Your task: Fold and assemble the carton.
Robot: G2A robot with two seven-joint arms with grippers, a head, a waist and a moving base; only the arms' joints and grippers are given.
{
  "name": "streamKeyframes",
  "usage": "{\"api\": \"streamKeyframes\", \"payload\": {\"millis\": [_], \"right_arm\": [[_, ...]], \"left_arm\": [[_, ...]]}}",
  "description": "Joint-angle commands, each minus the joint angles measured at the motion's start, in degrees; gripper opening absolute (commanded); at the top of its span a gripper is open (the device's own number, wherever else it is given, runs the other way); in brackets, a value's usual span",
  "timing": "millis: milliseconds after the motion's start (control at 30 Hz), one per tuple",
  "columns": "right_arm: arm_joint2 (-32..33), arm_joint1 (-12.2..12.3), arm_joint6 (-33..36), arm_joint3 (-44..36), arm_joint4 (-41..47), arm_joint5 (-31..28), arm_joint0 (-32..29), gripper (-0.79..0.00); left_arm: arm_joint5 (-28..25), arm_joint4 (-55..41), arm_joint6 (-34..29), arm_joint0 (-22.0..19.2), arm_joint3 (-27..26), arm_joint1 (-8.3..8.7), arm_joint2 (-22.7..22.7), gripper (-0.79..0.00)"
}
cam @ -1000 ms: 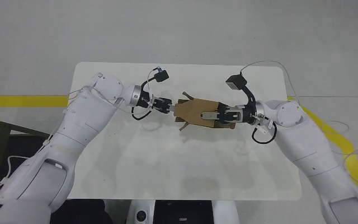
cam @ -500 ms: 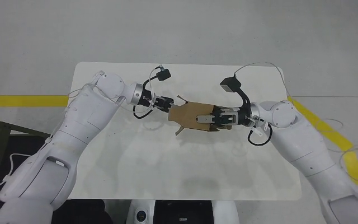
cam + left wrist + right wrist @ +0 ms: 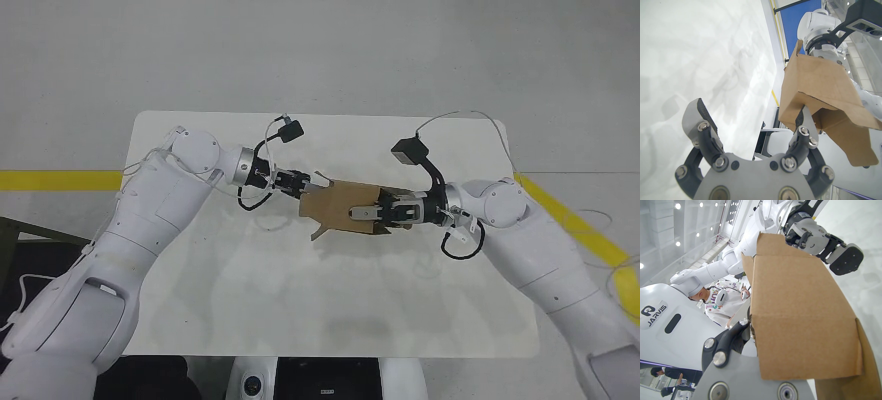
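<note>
Over the last second the right pincer point(image 3: 372, 213) has carried the carton point(image 3: 815, 83) across toward the left pincer point(image 3: 751, 108), and the gap between the carton's open end and the left fingertips has closed. The left pincer itself has only edged a little toward the box. It stands spread wide. One finger point(image 3: 807, 121) now touches the cardboard at the mouth of the carton, and the other is well apart from it with nothing between the two. The right pincer is pinching the far end of the carton: one finger lies along the top panel, and the rest of its grip is hidden by the cardboard. The carton hangs in the air between the two pincers, just ahead of the left one, tilted slightly. A loose flap point(image 3: 853, 144) juts out from the open end beside the left pincer's touching finger. A white table point(image 3: 300, 300) lies below both pincers, and grey floor point(image 3: 300, 50) lies around it. A yellow line point(image 3: 50, 180) runs across the floor behind the left arm. Beyond the carton from the left pincer, a blue panel point(image 3: 789, 24) stands in the room. Rows of ceiling lights point(image 3: 677, 243) shine above the right pincer.
</note>
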Motion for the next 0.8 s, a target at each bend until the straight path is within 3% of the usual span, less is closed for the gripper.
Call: {"api": "streamKeyframes", "payload": {"millis": [0, 433, 767], "right_arm": [[-0.1, 0.0, -0.3, 0.4, 0.0, -0.3, 0.2, -0.785], [0.1, -0.2, -3.3, 3.8, 0.8, -3.3, 1.1, -0.785], [0.5, -0.9, -5.0, 6.0, 0.7, -4.9, 1.2, -0.785]], "left_arm": [[0.0, -0.1, -0.2, 0.0, 0.1, -0.07, 0.0, 0.0], [-0.5, 3.4, -0.1, 1.1, 1.0, 0.36, -0.9, 0.0], [0.9, 4.7, -0.9, 3.5, -3.8, 0.82, -1.1, 0.0]]}}
